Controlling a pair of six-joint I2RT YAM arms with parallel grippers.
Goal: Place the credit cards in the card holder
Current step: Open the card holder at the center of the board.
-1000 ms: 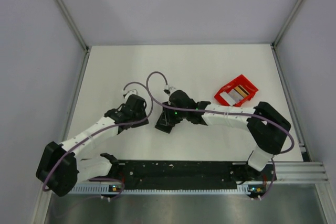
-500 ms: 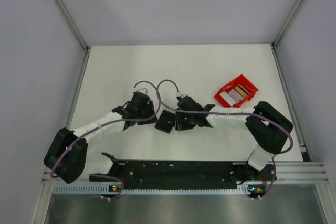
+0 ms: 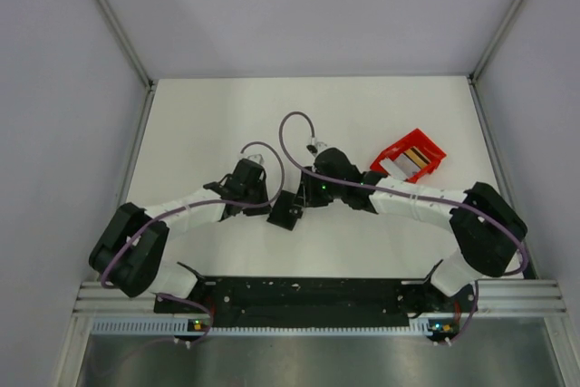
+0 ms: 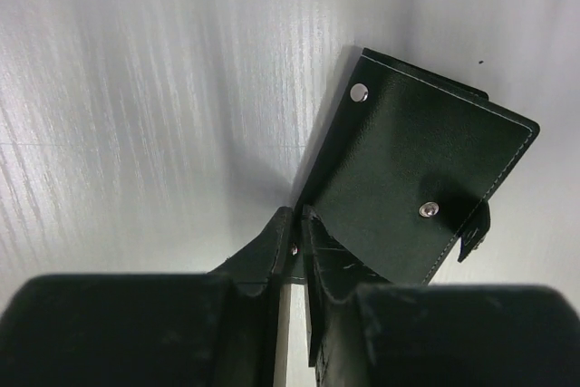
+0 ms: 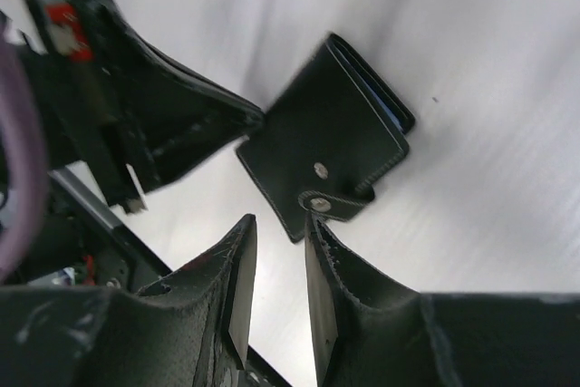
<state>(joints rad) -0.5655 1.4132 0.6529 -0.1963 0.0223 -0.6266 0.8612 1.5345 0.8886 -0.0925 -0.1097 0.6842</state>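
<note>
Top external: holder (image 3: 285, 212) flat between left gripper (image 4: 296, 215) and right gripper (image 5: 281, 219) — left narrowed to a slit at its corner, grip unclear; right slightly parted, empty; cards (image 3: 410, 160) well behind right.

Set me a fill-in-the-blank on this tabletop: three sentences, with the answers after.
1. The credit cards lie in the ____ tray.
2. The left gripper meets the card holder at its ____.
3. The jaws of the right gripper stand ____, holding nothing.
Missing words: red; corner; open.
</note>
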